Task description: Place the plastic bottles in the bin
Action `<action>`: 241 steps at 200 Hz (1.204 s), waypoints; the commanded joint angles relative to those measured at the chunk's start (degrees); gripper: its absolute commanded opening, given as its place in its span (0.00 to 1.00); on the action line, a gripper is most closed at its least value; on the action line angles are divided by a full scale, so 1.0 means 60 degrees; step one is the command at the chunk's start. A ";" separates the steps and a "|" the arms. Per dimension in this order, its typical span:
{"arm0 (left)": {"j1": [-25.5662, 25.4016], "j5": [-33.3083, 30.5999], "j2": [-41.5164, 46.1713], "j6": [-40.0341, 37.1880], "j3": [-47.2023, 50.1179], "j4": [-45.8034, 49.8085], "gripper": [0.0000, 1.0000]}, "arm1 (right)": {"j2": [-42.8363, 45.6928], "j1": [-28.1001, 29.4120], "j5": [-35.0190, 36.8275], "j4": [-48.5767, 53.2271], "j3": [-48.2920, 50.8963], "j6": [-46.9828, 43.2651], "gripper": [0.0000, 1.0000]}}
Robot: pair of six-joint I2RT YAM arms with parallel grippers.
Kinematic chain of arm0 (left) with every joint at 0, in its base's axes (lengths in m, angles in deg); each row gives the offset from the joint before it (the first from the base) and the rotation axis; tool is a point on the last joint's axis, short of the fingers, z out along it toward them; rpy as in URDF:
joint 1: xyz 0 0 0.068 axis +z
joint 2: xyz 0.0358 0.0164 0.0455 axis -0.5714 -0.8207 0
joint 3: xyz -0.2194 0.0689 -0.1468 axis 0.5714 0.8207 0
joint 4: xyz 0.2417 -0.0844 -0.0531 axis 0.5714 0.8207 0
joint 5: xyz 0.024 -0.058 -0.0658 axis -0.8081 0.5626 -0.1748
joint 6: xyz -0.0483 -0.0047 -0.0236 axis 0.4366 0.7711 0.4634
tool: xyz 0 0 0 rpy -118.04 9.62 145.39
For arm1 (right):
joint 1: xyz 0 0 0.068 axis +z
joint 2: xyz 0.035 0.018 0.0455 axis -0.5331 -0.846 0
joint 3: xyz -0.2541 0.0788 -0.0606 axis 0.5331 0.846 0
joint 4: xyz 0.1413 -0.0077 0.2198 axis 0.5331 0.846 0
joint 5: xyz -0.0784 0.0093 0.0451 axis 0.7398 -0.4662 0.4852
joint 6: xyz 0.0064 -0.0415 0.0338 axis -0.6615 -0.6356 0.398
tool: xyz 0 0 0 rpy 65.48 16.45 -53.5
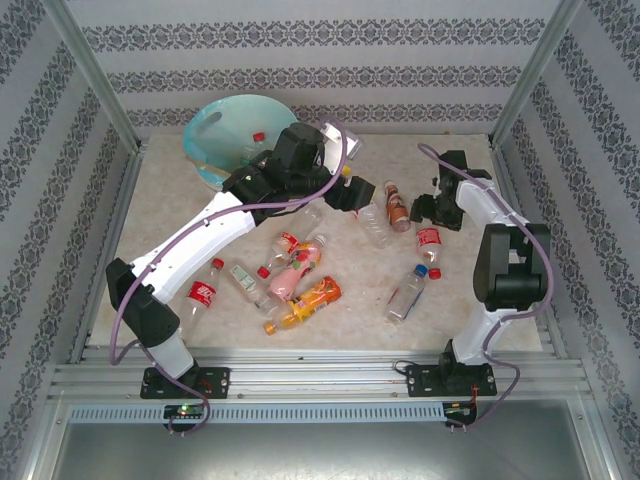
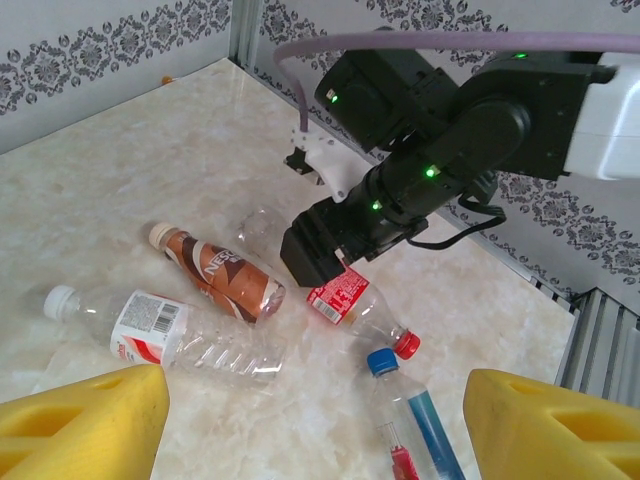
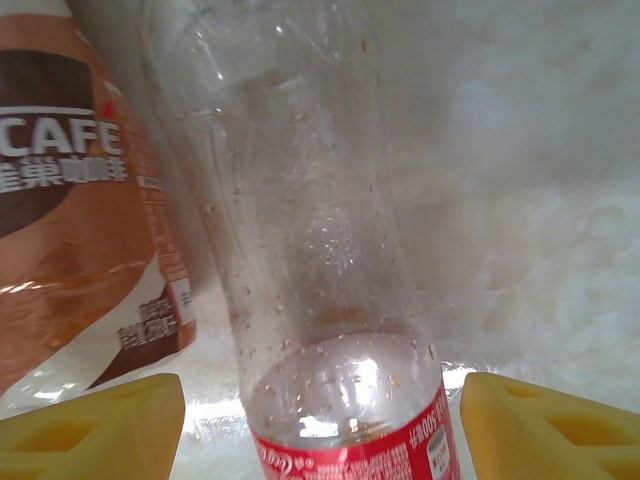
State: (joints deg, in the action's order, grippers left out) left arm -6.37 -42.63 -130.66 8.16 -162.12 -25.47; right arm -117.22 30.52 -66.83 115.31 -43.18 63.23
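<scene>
Near table edge: plastic bottles (image 1: pixel 305 300) lie scattered on their sides on the pale marbled tabletop (image 1: pixel 340 335); clear thin walls, bright labels.
Right gripper (image 3: pixel 320 425): yellow fingers spread wide, clamped on nothing; set low, one either side of the red-labelled bottle (image 3: pixel 330 280).
Red-labelled bottle: clear, smooth, waisted body with droplets inside; lies just beside the brown coffee bottle (image 3: pixel 70 250).
Step in hand: looks like the grasp on this bottle.
Doing it well: close slowly across the body near the label. The thin wall will likely flex, and a round body can roll or squirt free. Keep the fingers off the brown neighbour.
Left gripper (image 2: pixel 315 425): yellow fingers apart, empty, hanging over mid-table.
Bin (image 1: pixel 205 125): far left corner, round, blue-green, a red-capped bottle (image 1: pixel 256 143) inside; well apart from the right gripper.
</scene>
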 commanded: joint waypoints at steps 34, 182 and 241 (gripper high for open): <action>-0.0089 0.0037 -0.0098 0.0005 0.0145 -0.0451 0.79 | -0.0509 -0.0040 0.0274 0.0157 -0.0103 -0.0423 0.67; -0.0089 -0.0037 -0.0010 -0.0053 0.0341 -0.0468 0.80 | -0.1280 -0.0040 0.0756 0.0483 -0.0308 -0.0805 0.69; -0.0089 -0.0044 0.0068 -0.0025 0.0334 -0.0450 0.80 | -0.0662 -0.0098 0.1255 0.0435 -0.0118 -0.0858 0.59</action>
State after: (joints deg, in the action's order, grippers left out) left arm -6.37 -42.65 -130.72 8.14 -160.67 -26.61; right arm -123.69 30.48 -62.81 116.51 -44.03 58.64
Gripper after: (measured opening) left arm 0.801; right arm 0.596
